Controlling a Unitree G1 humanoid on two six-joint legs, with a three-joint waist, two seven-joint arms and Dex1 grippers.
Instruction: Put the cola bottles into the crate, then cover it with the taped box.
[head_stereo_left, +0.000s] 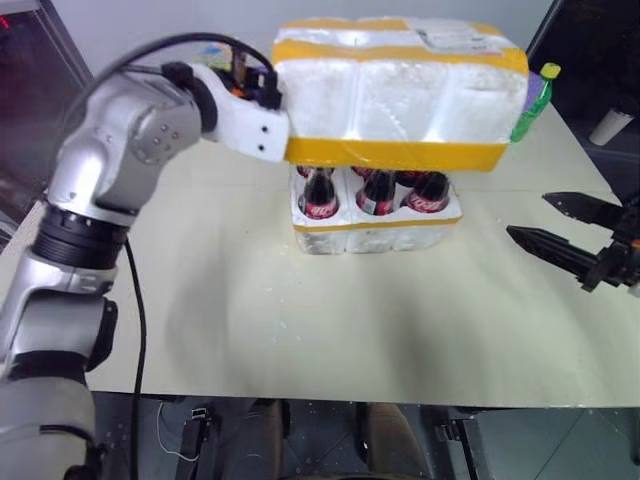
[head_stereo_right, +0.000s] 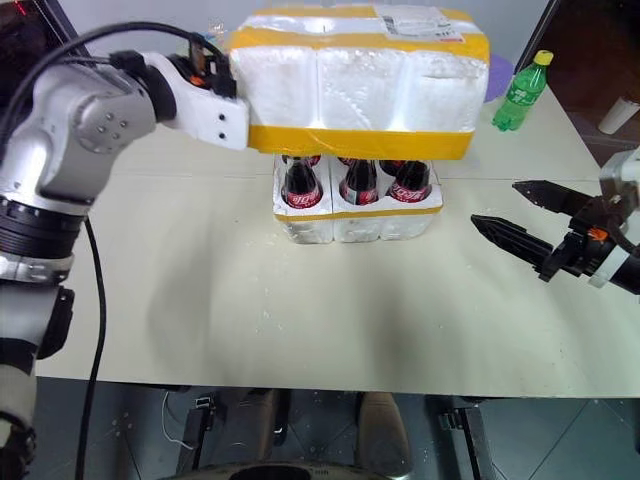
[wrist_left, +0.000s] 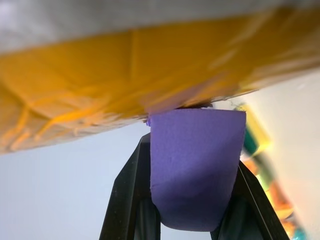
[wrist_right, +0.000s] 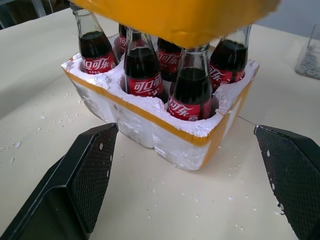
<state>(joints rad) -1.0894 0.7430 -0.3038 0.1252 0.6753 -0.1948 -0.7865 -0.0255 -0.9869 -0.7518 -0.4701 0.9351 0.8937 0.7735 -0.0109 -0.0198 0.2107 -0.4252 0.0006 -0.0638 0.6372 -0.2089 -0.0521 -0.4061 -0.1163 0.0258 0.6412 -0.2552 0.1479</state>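
The left tool (wrist_left: 192, 220) grips the box (head_stereo_left: 400, 90) above the bottles (wrist_right: 142, 75); the right tool (head_stereo_left: 560, 235) is wide open and holds nothing.

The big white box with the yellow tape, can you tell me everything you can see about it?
The big box looks like white foam, lumpy and crumbly, with broad yellow tape bands along its top and bottom edges and a paper label on top. It hangs roughly level in the air above the bottles standing in the tray, hiding their tops. The left claw is shut on its end, by a purple pad. The right claw is open and apart from it.
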